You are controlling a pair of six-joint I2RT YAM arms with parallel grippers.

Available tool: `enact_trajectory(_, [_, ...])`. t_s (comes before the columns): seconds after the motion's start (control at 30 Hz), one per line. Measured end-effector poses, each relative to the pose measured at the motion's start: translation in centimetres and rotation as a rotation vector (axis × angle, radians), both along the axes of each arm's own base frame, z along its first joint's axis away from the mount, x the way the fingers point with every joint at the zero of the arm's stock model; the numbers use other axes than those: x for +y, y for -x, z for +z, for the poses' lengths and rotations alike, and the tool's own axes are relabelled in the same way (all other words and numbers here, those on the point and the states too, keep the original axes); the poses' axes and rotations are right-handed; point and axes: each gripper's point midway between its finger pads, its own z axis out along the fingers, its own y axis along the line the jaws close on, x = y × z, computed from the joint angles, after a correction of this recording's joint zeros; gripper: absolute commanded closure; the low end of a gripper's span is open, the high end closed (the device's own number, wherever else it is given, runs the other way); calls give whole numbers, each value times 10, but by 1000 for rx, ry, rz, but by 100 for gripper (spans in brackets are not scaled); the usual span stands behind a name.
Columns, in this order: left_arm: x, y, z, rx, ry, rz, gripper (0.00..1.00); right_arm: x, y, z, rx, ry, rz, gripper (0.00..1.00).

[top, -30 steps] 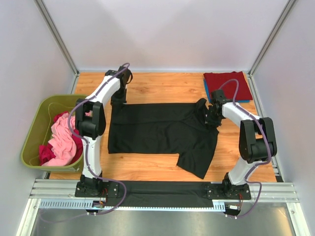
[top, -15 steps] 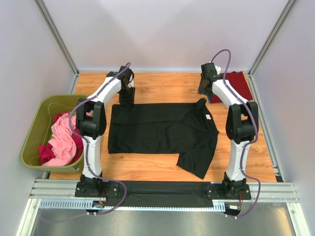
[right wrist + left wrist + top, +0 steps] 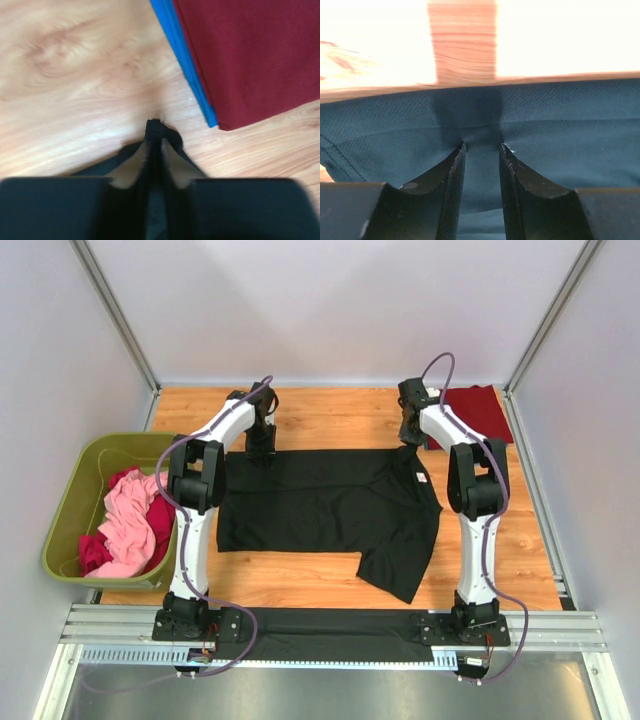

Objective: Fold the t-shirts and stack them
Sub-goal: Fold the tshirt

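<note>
Since a second ago the right arm has left the collar area and swung to the far right corner of the garment; the left arm has shifted slightly right along the far hem.

1. Olive-green plastic bin (image 3: 62,502), left of the wooden counter (image 3: 330,410): it holds a loose heap of pink and dark red cloth shirts (image 3: 128,525), unfolded.
2. Left gripper (image 3: 482,147): set down on the far left hem of the black soft-cloth t-shirt (image 3: 320,505). Its jaws stand part-way apart with cloth puckered in the gap. Whether they clamp it cannot be told.
3. Black t-shirt: spread flat at mid-counter, hem to the left and neck to the right, near sleeve splayed toward the arm bases. No fold is made in it.
4. Right gripper (image 3: 156,141): fingers nearly together, with a tip of black cloth pinched between them at the far right sleeve.
5. Far right corner: a folded dark red cloth shirt (image 3: 480,412) lies on a folded blue cloth shirt (image 3: 182,60), edges roughly aligned, just beside the right gripper.

Assessment: two shirts are folded and stacked. The black one appears to be at the start of its first fold. The bin's contents remain, so well under half the work looks complete.
</note>
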Motion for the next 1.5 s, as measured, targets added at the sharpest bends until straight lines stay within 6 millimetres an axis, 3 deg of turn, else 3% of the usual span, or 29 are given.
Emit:
enact_trajectory(0.03, [1,0,0,1,-10,1,60,-3,4,-4,7,2,-9,100])
enact_trajectory(0.2, [5,-2,-1,13,-40,6,60,-26,27,-9,7,-24,-43,100])
enact_trajectory(0.33, [7,-2,-1,17,-47,7,60,-49,40,14,-85,-80,-65,100])
enact_trajectory(0.47, [7,-2,-1,17,-48,7,59,-59,50,38,-215,-134,-67,100])
enact_trajectory(0.6, [7,-1,-1,23,-50,7,59,-55,61,42,-297,-185,-38,98])
enact_trajectory(0.7, [7,-1,-1,35,-53,2,58,-53,63,33,-295,-221,-24,84])
enact_trajectory(0.8, [7,0,0,45,-52,-5,56,-59,62,31,-295,-249,-29,62])
enact_trajectory(0.9, [7,0,1,47,-49,-7,55,-59,61,39,-312,-271,-23,53])
enact_trajectory(1.07, [5,-1,4,40,-36,-8,55,-47,61,68,-325,-274,-10,52])
enact_trajectory(1.17, [1,-3,5,28,-12,-10,55,-34,45,99,-320,-267,-26,53])
enact_trajectory(1.27, [-3,-3,5,19,9,-11,55,-20,31,110,-304,-266,-36,53])
enact_trajectory(1.37, [-4,-1,4,23,14,-11,55,-13,25,105,-253,-256,-73,53])
enact_trajectory(1.5, [-3,-1,3,27,13,-10,55,-18,36,71,-135,-228,-148,53])
